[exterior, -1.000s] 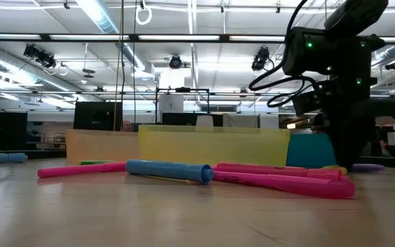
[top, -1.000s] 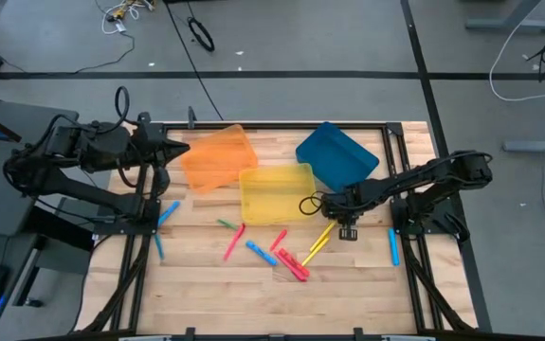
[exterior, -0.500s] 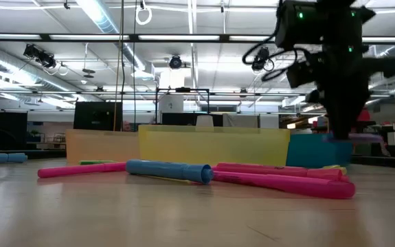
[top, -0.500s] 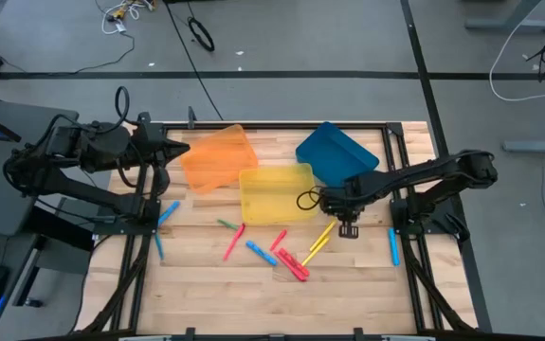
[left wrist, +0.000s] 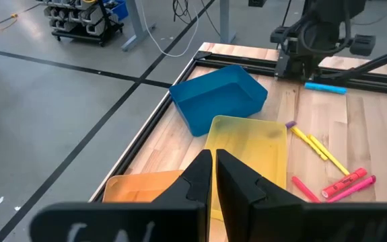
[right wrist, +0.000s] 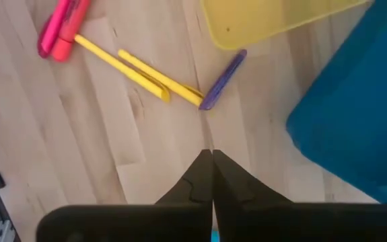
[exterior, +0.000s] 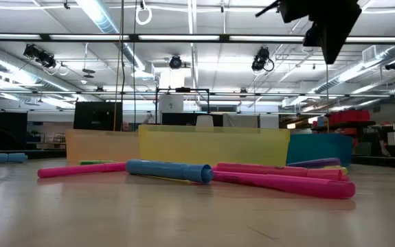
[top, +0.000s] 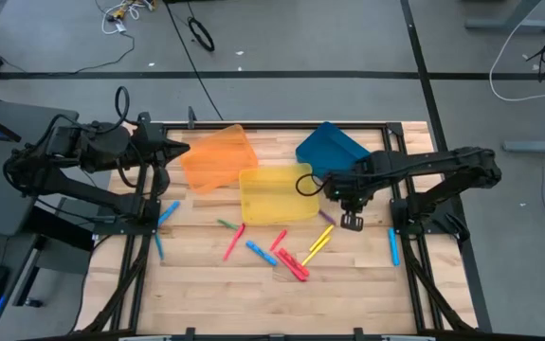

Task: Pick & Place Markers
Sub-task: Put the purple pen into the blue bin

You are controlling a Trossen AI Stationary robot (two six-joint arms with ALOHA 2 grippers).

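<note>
Several markers lie flat on the wooden table: a purple one (top: 326, 217) (right wrist: 221, 79) beside two yellow ones (top: 319, 239) (right wrist: 139, 72), red ones (top: 293, 264) (exterior: 286, 182), blue ones (top: 260, 253) (exterior: 170, 170) and a green one (top: 227, 224). My right gripper (top: 351, 221) (right wrist: 212, 154) hangs shut above the table near the purple marker and holds nothing. In the low view only the right arm (exterior: 328, 20) shows, high up. My left gripper (top: 182, 148) (left wrist: 213, 156) waits shut at the table's left far corner, beside the orange tray.
Three trays stand on the far half of the table: orange (top: 217, 157), yellow (top: 277, 192) and blue (top: 336, 153). More blue markers lie by the left rail (top: 169, 210) and the right rail (top: 393, 245). Bare wood shows along the near edge.
My right gripper has risen well above the table and drifted slightly toward the far edge. The purple marker was up off the table under the gripper half a second ago. It now lies on the table again, by the yellow markers.
</note>
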